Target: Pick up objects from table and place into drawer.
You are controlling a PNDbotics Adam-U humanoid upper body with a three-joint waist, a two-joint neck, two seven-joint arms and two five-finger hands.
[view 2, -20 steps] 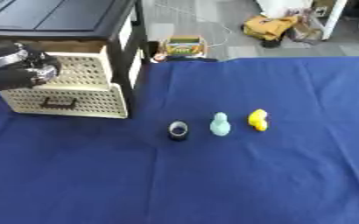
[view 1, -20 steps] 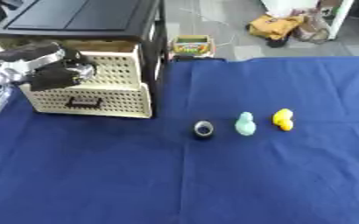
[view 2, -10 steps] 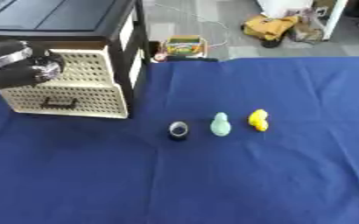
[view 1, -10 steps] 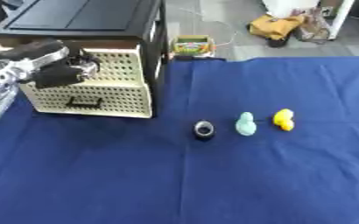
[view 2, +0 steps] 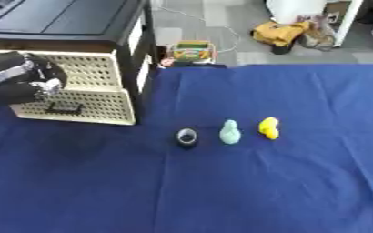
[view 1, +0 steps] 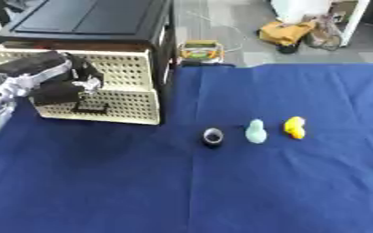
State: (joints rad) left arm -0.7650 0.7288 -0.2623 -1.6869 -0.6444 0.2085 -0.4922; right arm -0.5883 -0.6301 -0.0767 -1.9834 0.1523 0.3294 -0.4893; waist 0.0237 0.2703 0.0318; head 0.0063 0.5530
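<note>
Three small things lie in a row mid-table: a black ring-shaped object (view 1: 213,136), a pale green pear-shaped figure (view 1: 256,131) and a yellow duck (view 1: 294,127). At the far left stands a black cabinet (view 1: 102,18) with beige perforated drawers. Its lower drawer (view 1: 118,107), with a black handle, sticks out a little. My left hand (view 1: 58,79) is at the drawer fronts, its fingers against the upper drawer front. It is well left of the three objects. The right hand shows in no view.
The blue cloth table (view 1: 221,191) spreads wide in front and to the right. Beyond its far edge on the floor are a small colourful box (view 1: 200,50) and a yellow bag (view 1: 289,32).
My left hand has shifted slightly right and down along the drawer front, and the lower drawer front sits a touch further out. The three small objects have not moved.
</note>
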